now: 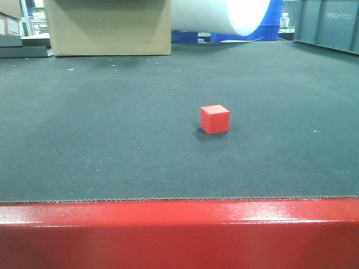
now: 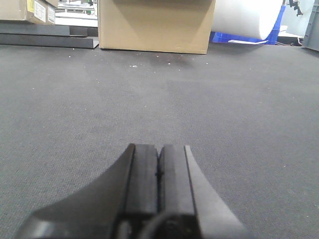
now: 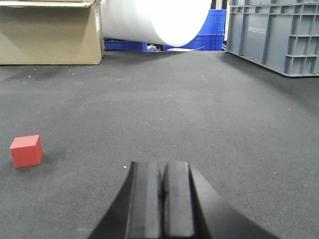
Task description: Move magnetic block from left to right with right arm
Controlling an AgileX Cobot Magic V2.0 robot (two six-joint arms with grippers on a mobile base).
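A dark grey mat (image 1: 112, 140) covered the work surface, ending at a glossy red table edge (image 1: 179, 224) nearest the front camera. Along the far side stood a brown cardboard box (image 1: 106, 28), a large white roll (image 1: 219, 14) lying on its side with blue crates (image 3: 209, 30) behind it, and a grey plastic crate (image 3: 271, 35) at the right.

The magnetic block (image 1: 215, 119) sat alone on the mat, flat on one face, near the middle of the front view and slightly right of centre. Nothing lay between it and either gripper.

In the right wrist view the block appeared low at the left, well apart from the right gripper (image 3: 160, 191), whose two dark fingers were pressed together with nothing between them, held low and pointing along the mat. The left gripper (image 2: 158, 172) was likewise clenched on nothing, low over bare mat and facing the cardboard box.
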